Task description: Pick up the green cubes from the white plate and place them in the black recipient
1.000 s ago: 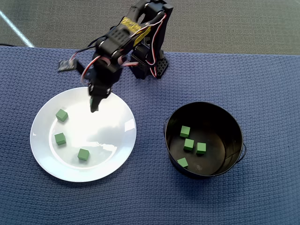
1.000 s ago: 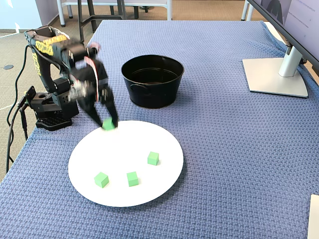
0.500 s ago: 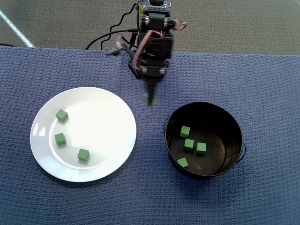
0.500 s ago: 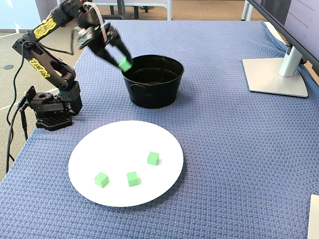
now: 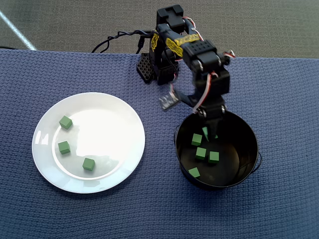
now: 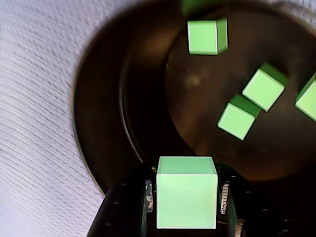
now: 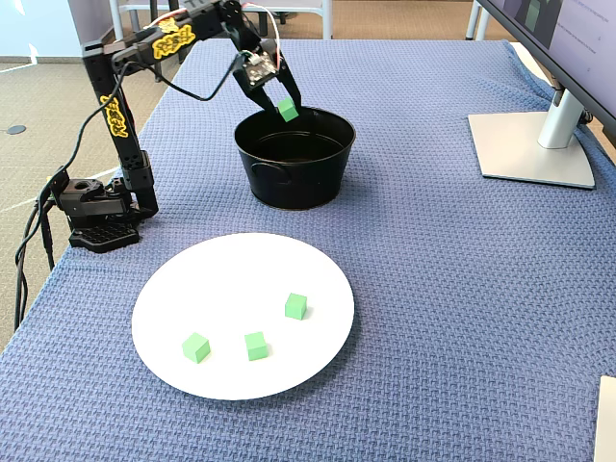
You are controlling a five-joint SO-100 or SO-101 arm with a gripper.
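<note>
Swung over from white plate (image 5: 124,164); pincer (image 7: 286,109) clamped on green cube (image 6: 186,198), above black recipient (image 7: 294,183). Ready for release.

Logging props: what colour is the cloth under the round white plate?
Blue, with a woven waffle texture; clearest in the fixed view.

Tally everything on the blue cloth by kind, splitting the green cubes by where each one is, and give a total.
Green cubes on the white plate: 3
Green cubes inside the black pot: 4
Green cube held in the gripper over the pot: 1
White plate: 1
Black pot: 1
Robot arm: 1
Monitor stand: 1
Total: 12
</note>
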